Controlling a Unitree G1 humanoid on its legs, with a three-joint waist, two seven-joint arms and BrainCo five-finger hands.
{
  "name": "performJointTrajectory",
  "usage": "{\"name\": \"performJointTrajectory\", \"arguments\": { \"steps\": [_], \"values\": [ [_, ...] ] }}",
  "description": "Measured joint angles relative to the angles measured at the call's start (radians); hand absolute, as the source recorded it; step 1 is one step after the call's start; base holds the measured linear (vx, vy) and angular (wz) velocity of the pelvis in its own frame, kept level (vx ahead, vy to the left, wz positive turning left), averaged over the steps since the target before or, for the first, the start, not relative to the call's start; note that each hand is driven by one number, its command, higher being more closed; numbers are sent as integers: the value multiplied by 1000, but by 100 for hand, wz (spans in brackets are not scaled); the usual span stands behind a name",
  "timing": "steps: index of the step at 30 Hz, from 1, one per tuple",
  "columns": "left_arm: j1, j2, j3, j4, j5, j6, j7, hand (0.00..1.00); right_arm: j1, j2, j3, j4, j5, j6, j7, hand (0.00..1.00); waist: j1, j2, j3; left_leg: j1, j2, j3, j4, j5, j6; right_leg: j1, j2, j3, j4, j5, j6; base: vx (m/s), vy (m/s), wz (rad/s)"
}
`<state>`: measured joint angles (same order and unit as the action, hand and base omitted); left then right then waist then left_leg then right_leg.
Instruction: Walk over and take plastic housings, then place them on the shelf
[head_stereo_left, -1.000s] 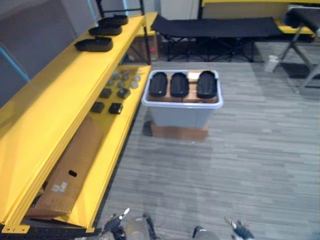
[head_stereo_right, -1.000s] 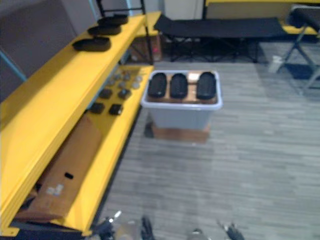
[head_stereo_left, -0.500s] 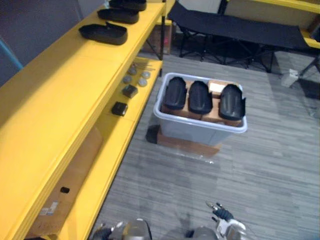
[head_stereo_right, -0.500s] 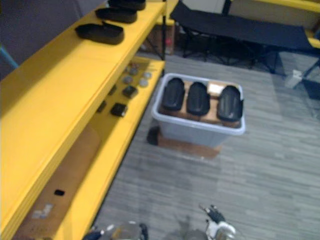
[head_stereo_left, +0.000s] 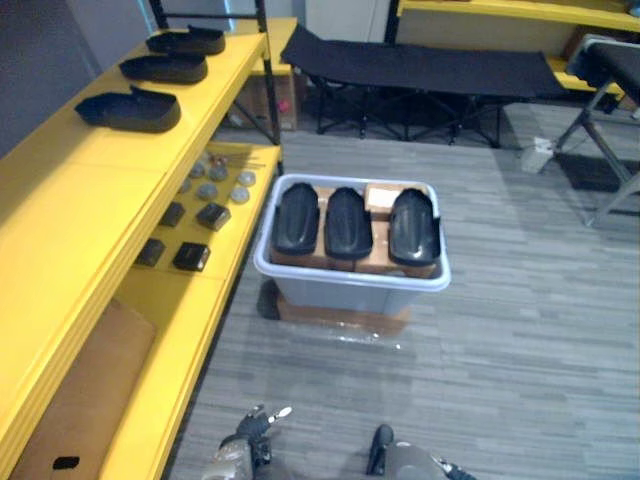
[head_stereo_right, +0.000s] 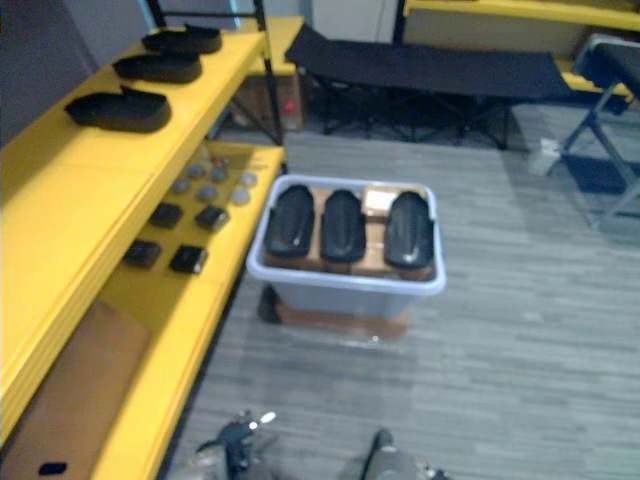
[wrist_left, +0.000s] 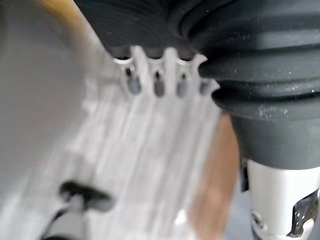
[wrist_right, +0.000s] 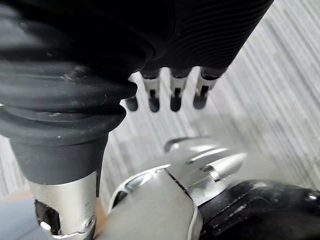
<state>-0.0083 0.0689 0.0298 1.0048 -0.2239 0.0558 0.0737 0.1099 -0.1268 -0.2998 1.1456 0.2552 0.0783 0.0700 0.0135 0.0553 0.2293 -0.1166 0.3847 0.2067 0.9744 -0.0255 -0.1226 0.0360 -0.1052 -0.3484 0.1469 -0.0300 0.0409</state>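
The left hand (wrist_left: 157, 82) hangs with its fingers straight and loose, holding nothing, above the grey floor (head_stereo_left: 520, 340). The right hand (wrist_right: 172, 95) is the same: fingers relaxed, pointing down, empty.

Ahead on the floor stands a grey bin (head_stereo_left: 350, 282), set on a flat brown box (head_stereo_left: 340, 318). Three black housings (head_stereo_left: 348, 222) lie in it side by side, long sides next to one another, resting on brown cartons (head_stereo_left: 380, 262) inside the bin. Neither hand is near them.

Just beside the bin, on the robot's left, runs the yellow shelf (head_stereo_left: 70, 210). Three more housings are spaced along its top level: the nearest (head_stereo_left: 130, 108), the next (head_stereo_left: 165, 68) and the farthest (head_stereo_left: 188, 40) at the end. On the lower level (head_stereo_left: 190, 330) lie small black parts (head_stereo_left: 192, 257) and, farther along, a cluster of grey discs (head_stereo_left: 215, 185). A sheet of cardboard (head_stereo_left: 80, 400) lies on that level at the near end.

Behind the bin, well apart from it, stands a black cot (head_stereo_left: 430, 70).
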Motion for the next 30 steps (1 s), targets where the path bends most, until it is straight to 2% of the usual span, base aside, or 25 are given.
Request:
{"name": "performJointTrajectory", "arguments": {
  "steps": [1, 2, 3, 4, 5, 6, 8, 10, 12, 14, 16, 17, 18, 19, 20, 21, 22, 23, 24, 27, 30],
  "values": [
    [1, 3, 9, 2, -6, 2, -1, 0, -8, -3, -14, 2, -14, 1, -5, 0, -2, 3, 0, -24, -7, 19, 0, -82, 4, 17, -5, 2, -15, -1, -2, 316, 2, -6],
    [3, 0, 38, -1, -5, -3, -6, 0, -10, -4, -45, 5, -17, -1, -7, 0, 0, -5, 5, -41, -63, 68, -119, -172, -6, 41, -31, 7, -38, 6, 9, 234, 34, -7],
    [5, 0, 40, -2, -4, -3, -9, 0, -17, -3, -55, 5, -16, -5, -7, 0, 1, -8, 7, -40, -95, 89, -212, -183, -7, 45, -45, 7, -40, 6, 13, 200, 96, -11],
    [15, -1, 42, -1, -4, -2, -12, 0, -27, -4, -69, 2, -16, -7, -7, 0, 0, -8, 8, -33, -143, 114, -383, -176, -10, 46, -59, 13, -43, 3, 25, 169, 153, -23],
    [31, -11, 71, -3, -20, 7, -20, 0, -45, -13, -86, -2, -28, -15, -7, 0, 6, 12, 25, -10, -192, 122, -597, -111, 66, 52, -57, 29, -43, -11, 60, 155, 169, -26],
    [30, -8, 93, -1, -19, 7, -20, 0, -51, -1, -92, -3, -36, -17, -10, 0, 16, 1, 30, 14, -207, 141, -620, -110, 56, 56, -73, 41, -45, -11, 66, 161, 157, -21],
    [36, 8, 139, -2, -1, 6, -34, 0, -61, 25, -84, -6, -49, -17, -5, 0, 33, -39, 22, 25, -263, 163, -679, -102, 68, 61, -106, 46, -91, 10, 93, 210, 107, -5],
    [41, 14, 181, -1, 17, 6, -49, 0, -78, 30, -80, -18, -54, -22, -9, 0, 41, -54, 32, 17, -286, 160, -678, -115, 85, 68, -122, 30, -109, 18, 104, 208, 99, 13],
    [50, 28, 191, 0, 49, 6, -48, 0, -81, 33, -62, -40, -53, -28, -21, 0, 46, -63, 36, 15, -307, 158, -673, -143, 95, 68, -137, 17, -99, 0, 92, 186, 96, 15],
    [65, 33, 182, 10, 49, 3, -39, 0, -106, 32, -46, -41, -61, -36, -29, 0, 55, -68, 39, 20, -317, 148, -637, -191, 105, 55, -169, 10, -11, -49, 102, 205, 95, 11],
    [72, 41, 145, 9, 47, -7, -31, 0, -115, 32, -14, -41, -79, -48, -28, 0, 53, -61, 37, 32, -317, 119, -624, -206, 112, 38, -187, -12, 91, -57, 101, 272, 123, 38],
    [69, 49, 112, -3, 45, -19, -26, 0, -120, 34, 21, -41, -116, -71, -28, 0, 54, -57, 39, 39, -309, 95, -625, -210, 118, -2, -197, -12, 207, -53, 97, 251, 112, 51],
    [65, 53, 100, -10, 41, -25, -23, 0, -124, 37, 40, -41, -141, -81, -26, 0, 58, -53, 42, 44, -301, 82, -626, -211, 119, -19, -198, -11, 232, -79, 94, 144, 43, 55],
    [55, 61, 73, -18, 33, -31, -17, 0, -128, 41, 85, -43, -181, -96, -26, 0, 57, -45, 48, 47, -288, 52, -627, -210, 119, -25, -178, -11, 195, -125, 102, 126, -11, 56],
    [43, 75, 63, -23, 33, -32, -16, 0, -132, 41, 125, -55, -196, -104, -26, 0, 58, -53, 46, 50, -278, 38, -626, -210, 119, -38, -154, -9, 137, -124, 99, 167, -70, 55],
    [39, 80, 61, -27, 34, -32, -16, 0, -135, 42, 141, -65, -195, -103, -26, 0, 58, -57, 49, 54, -278, 28, -624, -211, 119, -41, -145, -10, 100, -113, 105, 169, -104, 44],
    [39, 81, 52, -36, 39, -31, -16, 0, -137, 43, 165, -80, -192, -103, -24, 0, 58, -71, 53, 64, -281, 20, -620, -215, 110, -39, -129, -9, 41, -60, 96, 160, -169, 32],
    [41, 90, 40, -39, 47, -31, -16, 0, -137, 44, 187, -88, -192, -104, -24, 0, 60, -98, 50, 73, -290, 17, -613, -225, 95, -47, -121, -6, 6, 39, 85, 134, -177, 25],
    [43, 86, 34, -30, 57, -28, -15, 0, -143, 31, 210, -88, -198, -104, -24, 0, 61, -88, 51, 92, -275, 10, -613, -238, 74, -34, -107, -9, 14, 19, 96, 135, -146, 3],
    [53, 67, 30, -6, 78, -29, -12, 0, -152, 7, 285, -102, -259, -106, -8, 0, 55, -55, 43, 101, -229, 22, -615, -251, 52, -11, -58, -5, -40, 23, 78, 151, -96, -24],
    [48, 64, 12, 10, 79, -33, -14, 0, -118, 1, 335, -123, -293, -105, 27, 0, 51, -51, 40, 148, -220, 29, -644, -247, 44, 38, -33, -3, -89, 28, 70, 106, -76, -14]
  ]
}}
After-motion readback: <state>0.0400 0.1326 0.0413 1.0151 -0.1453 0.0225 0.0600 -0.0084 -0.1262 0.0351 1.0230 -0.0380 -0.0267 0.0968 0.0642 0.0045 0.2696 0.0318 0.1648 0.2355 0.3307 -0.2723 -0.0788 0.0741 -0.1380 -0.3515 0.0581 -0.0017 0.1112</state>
